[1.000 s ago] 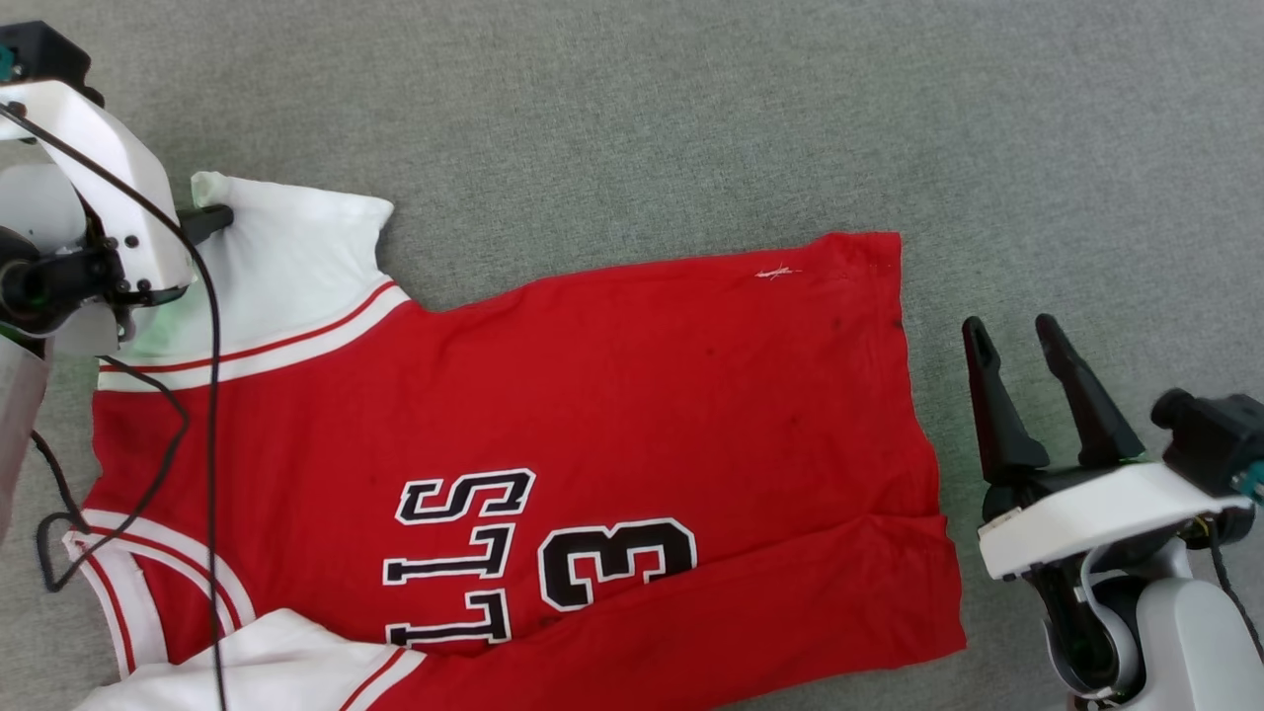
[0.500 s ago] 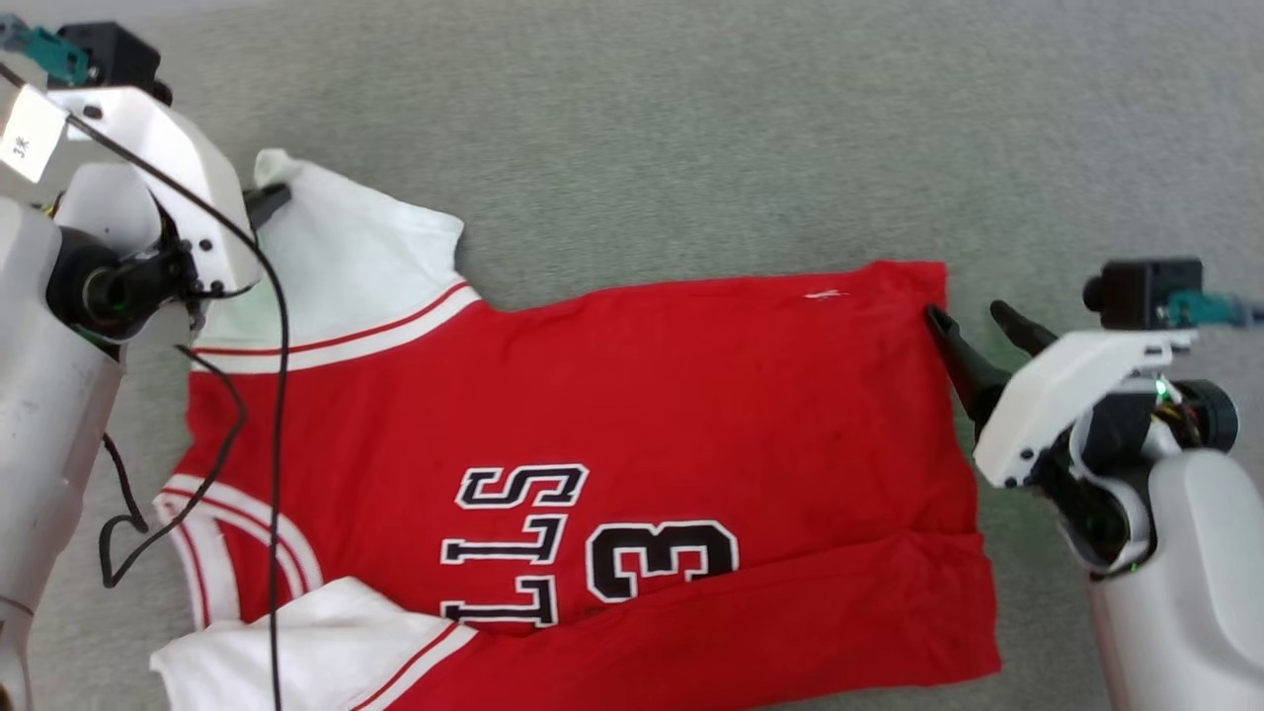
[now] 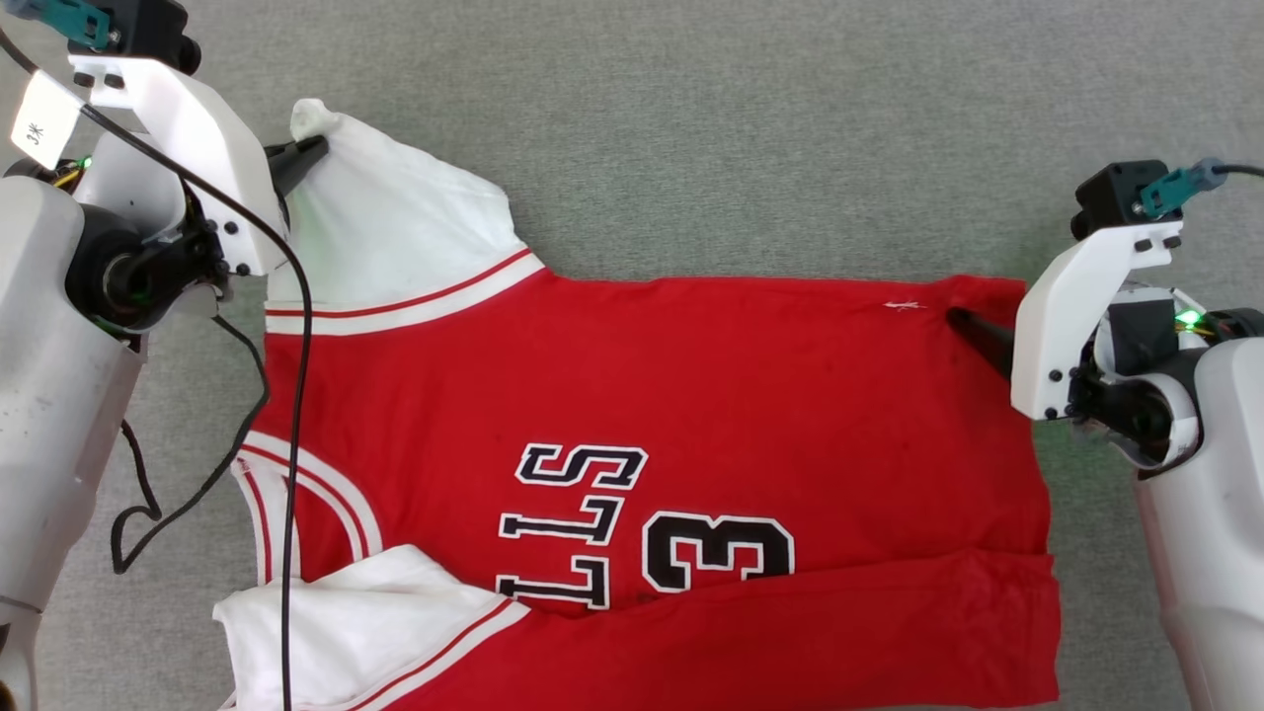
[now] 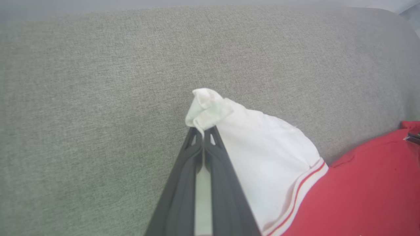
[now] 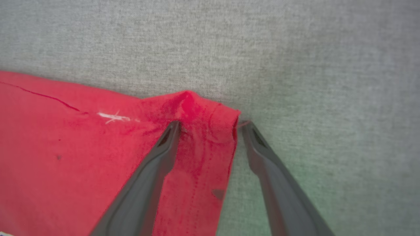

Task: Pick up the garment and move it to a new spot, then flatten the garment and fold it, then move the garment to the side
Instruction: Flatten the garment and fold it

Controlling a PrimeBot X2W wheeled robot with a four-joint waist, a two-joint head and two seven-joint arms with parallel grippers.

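The garment (image 3: 652, 395) is a red jersey with white sleeves, striped trim and black lettering, spread across a grey fabric surface. My left gripper (image 3: 314, 148) is at the upper left, shut on the tip of the white sleeve (image 4: 210, 108), which bunches above the fingertips. At the jersey's far right corner my right gripper (image 5: 210, 126) stands open, one finger (image 5: 164, 147) resting on the red hem corner (image 5: 210, 114), the other finger (image 5: 259, 144) on the grey surface just beside the edge. That corner is puckered up between the fingers.
A grey woven surface (image 3: 741, 128) lies under everything, with bare room beyond the jersey at the top. A black cable (image 3: 286, 395) hangs from my left arm across the jersey's left side. A second white sleeve (image 3: 346, 622) lies at the lower left.
The camera has shifted, so the jersey sits further right and turned slightly clockwise in the picture. My right gripper came down to the jersey's far hem corner. The left gripper closed fully on the sleeve.
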